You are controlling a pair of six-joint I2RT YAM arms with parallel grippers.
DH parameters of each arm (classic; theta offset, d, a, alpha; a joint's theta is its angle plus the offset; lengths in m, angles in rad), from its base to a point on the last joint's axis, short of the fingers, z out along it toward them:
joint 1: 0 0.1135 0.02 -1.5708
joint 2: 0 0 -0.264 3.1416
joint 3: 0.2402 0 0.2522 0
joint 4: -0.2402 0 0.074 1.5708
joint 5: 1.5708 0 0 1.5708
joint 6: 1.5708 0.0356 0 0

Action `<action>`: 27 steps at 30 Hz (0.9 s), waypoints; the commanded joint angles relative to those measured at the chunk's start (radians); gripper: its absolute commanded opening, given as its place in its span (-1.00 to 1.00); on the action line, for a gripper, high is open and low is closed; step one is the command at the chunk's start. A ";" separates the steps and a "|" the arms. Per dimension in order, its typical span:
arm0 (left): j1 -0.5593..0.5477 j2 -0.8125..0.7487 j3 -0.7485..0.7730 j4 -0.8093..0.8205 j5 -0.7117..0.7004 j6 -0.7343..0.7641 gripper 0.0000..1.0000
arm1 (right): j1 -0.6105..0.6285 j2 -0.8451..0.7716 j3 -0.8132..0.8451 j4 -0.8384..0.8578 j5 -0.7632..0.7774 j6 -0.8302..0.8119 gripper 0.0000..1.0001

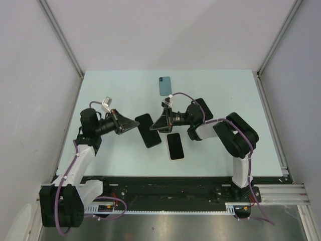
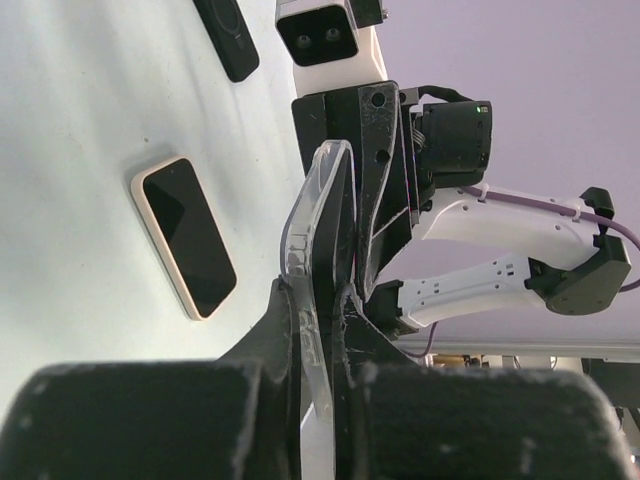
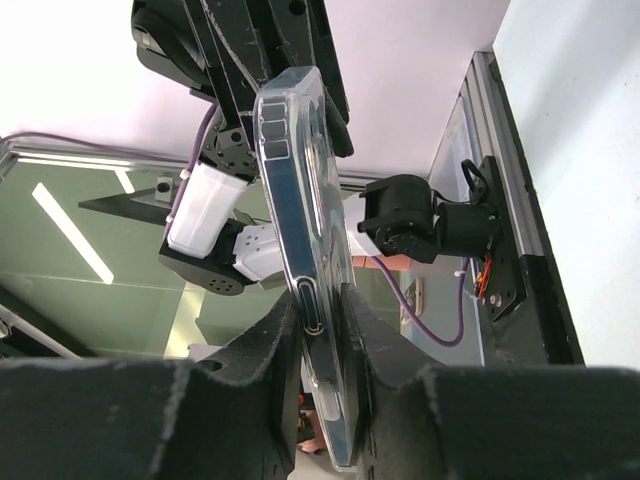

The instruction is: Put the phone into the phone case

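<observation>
Phone [image 1: 149, 131], dark and seemingly seated in the clear case [image 2: 305, 220], hangs roughly flat over mid-table. The left gripper [image 2: 320, 335] pinches it from 9 o'clock and the right gripper [image 3: 322, 310] from 3 o'clock, both jaws narrow on the case, likely to press it home. A pale phone [image 1: 175, 146] lies at its 5 o'clock.

Item layout
Phone case [image 1: 148, 130] was between left gripper [image 1: 136, 123] and right gripper [image 1: 154, 127]; near phone [image 1: 175, 146] lay before it on the table [image 1: 115, 90], far phone [image 1: 165, 86] behind, apparently flat.
</observation>
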 commanded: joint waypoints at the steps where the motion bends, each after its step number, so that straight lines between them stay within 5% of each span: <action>1: 0.003 -0.003 0.036 -0.104 0.010 0.143 -1.00 | 0.012 -0.011 0.019 0.333 0.027 0.060 -0.63; 2: 0.003 -0.006 0.040 -0.105 0.014 0.143 -0.99 | 0.012 -0.011 0.018 0.333 0.027 0.060 -0.84; 6: 0.003 -0.029 0.044 -0.136 0.002 0.149 0.00 | 0.012 -0.020 0.018 0.335 0.019 0.075 -0.96; 8: 0.003 -0.049 0.037 -0.121 0.001 0.133 0.14 | 0.012 -0.037 0.018 0.336 0.019 0.089 -0.96; 17: 0.064 -0.106 -0.039 0.200 0.070 -0.065 0.18 | 0.021 -0.107 0.018 0.336 0.047 0.146 -0.92; 27: 0.064 -0.124 -0.085 0.345 0.068 -0.165 0.04 | 0.037 -0.142 0.018 0.336 0.068 0.176 -0.89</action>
